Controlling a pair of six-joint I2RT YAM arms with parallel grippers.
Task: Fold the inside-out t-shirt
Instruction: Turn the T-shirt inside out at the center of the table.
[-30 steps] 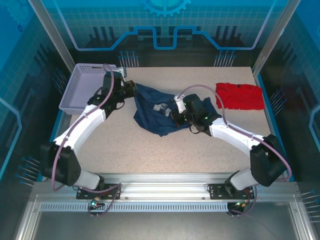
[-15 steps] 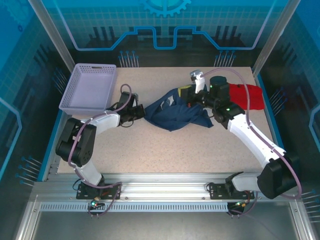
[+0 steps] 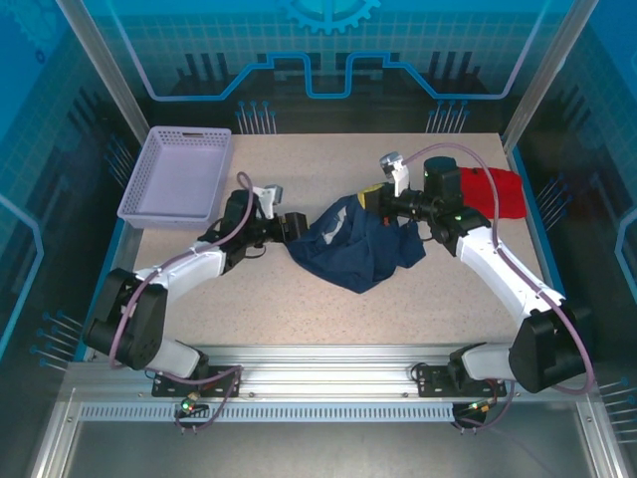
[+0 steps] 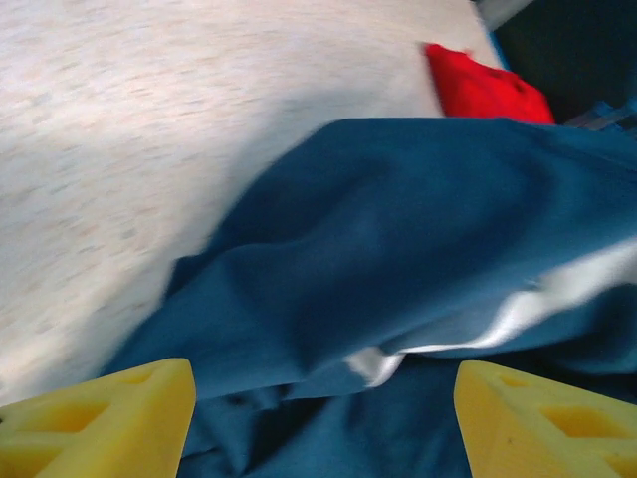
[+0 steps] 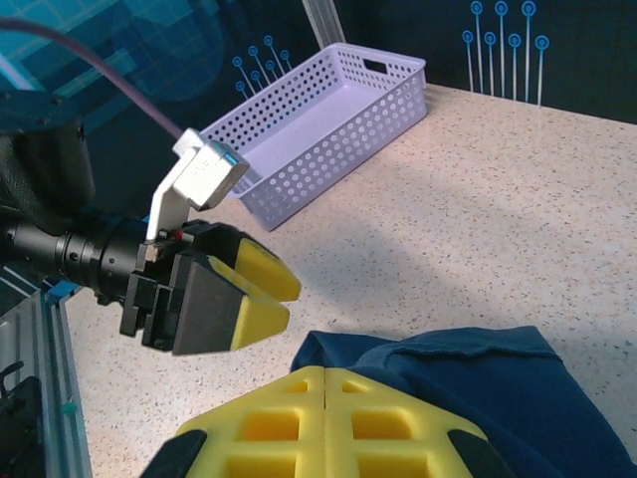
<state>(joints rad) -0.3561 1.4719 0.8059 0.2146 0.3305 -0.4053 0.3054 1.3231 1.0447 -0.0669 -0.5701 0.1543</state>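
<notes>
T-shirt (image 3: 358, 249), navy, bunched mid-table, upper edge pinched between closed fingers of right gripper (image 3: 376, 198), left gripper (image 3: 295, 227) at its left edge, fingers spread wide, holding nothing, red cloth (image 3: 503, 194) nearby

One navy t-shirt (image 3: 360, 247), one red garment (image 3: 504, 193), one basket (image 3: 179, 179), two grippers (image 3: 295, 227) (image 3: 376, 199).

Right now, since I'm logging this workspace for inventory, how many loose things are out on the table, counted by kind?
Garments: 2 (navy t-shirt, red garment)
Baskets: 1 (lavender basket)
Total: 3
</notes>
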